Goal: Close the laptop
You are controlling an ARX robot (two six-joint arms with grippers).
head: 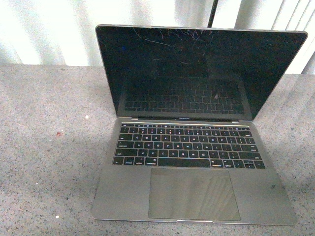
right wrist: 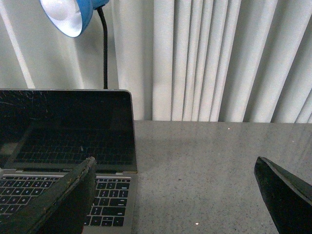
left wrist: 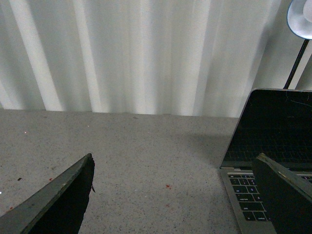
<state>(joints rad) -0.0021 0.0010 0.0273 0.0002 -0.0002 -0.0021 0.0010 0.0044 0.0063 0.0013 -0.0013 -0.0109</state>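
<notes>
The laptop (head: 194,162) stands open on the grey speckled table, silver-grey with black keys, a large trackpad and a black glossy screen scratched near its top. Neither arm shows in the front view. In the left wrist view the laptop (left wrist: 265,141) lies to one side of my left gripper (left wrist: 175,195), which is open and empty over bare table. In the right wrist view the laptop (right wrist: 68,136) lies to one side of my right gripper (right wrist: 175,197), which is open and empty, one finger (right wrist: 63,200) in front of the keyboard.
The grey speckled table (head: 49,147) extends on both sides of the laptop. White pleated curtains hang behind the table's far edge. A blue desk lamp (right wrist: 73,14) on a black stem stands behind the laptop and also shows in the left wrist view (left wrist: 300,19).
</notes>
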